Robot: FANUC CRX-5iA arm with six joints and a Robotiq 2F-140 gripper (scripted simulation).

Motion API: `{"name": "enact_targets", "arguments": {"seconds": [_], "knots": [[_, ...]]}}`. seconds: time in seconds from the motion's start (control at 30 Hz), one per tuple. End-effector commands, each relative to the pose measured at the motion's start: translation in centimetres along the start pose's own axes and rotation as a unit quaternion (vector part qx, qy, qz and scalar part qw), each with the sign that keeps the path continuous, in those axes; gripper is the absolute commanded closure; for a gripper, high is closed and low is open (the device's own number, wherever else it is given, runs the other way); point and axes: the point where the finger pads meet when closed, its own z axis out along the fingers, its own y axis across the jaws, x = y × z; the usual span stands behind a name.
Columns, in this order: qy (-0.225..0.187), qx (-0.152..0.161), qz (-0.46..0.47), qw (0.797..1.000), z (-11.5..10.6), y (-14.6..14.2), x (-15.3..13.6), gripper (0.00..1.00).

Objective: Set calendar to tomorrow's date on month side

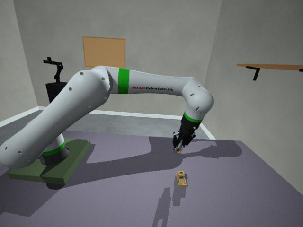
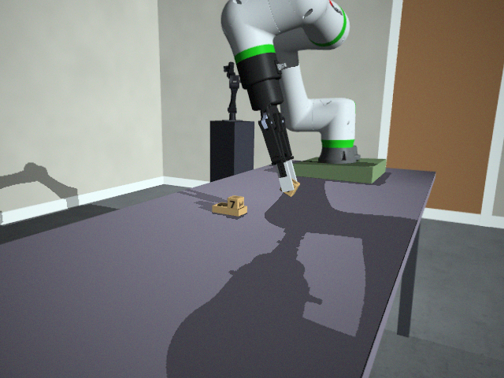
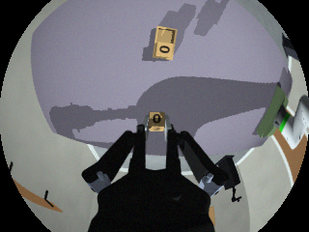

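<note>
The gripper (image 1: 178, 149) (image 2: 289, 186) (image 3: 156, 125) is shut on a wooden cube (image 1: 178, 151) (image 2: 296, 187) (image 3: 156, 117). This cube is tilted low over the table, away from the tray; a 0 shows on it in the wrist view. The wooden tray (image 1: 182, 186) (image 2: 224, 211) (image 3: 167, 35) stands on the table. A second cube (image 1: 181, 173) (image 2: 235, 202) (image 3: 164, 50) sits in the tray's end nearer the robot's side of the top view; its top shows a 0, and one side shows a 7 in the exterior view. The tray's other half is empty. No month's name is legible.
The robot's base stands on a green plate (image 1: 78, 149) (image 2: 357, 176) (image 3: 270, 113) on the purple table (image 1: 137, 202) (image 2: 101, 276) (image 3: 92, 63). A black pedestal (image 1: 52, 91) (image 2: 231, 150) with a small black arm stands beyond the table. Arm shadows cross the table.
</note>
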Motion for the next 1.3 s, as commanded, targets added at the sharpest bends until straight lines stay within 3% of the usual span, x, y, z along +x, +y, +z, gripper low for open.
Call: {"name": "enact_targets", "arguments": {"seconds": [0.0,0.1,0.43,0.67,1.27], "knots": [[-0.051,-0.002,0.001,0.999,0.1,0.0,0.1,0.75],[-0.093,0.0,-0.001,0.996,-0.1,0.0,0.2,0.75],[-0.123,0.0,-0.001,0.992,0.0,-0.1,0.6,0.75],[-0.223,0.0,-0.001,0.975,0.1,-0.1,0.8,0.75],[-0.235,0.001,-0.002,0.972,0.1,-0.1,1.2,0.75]]}}
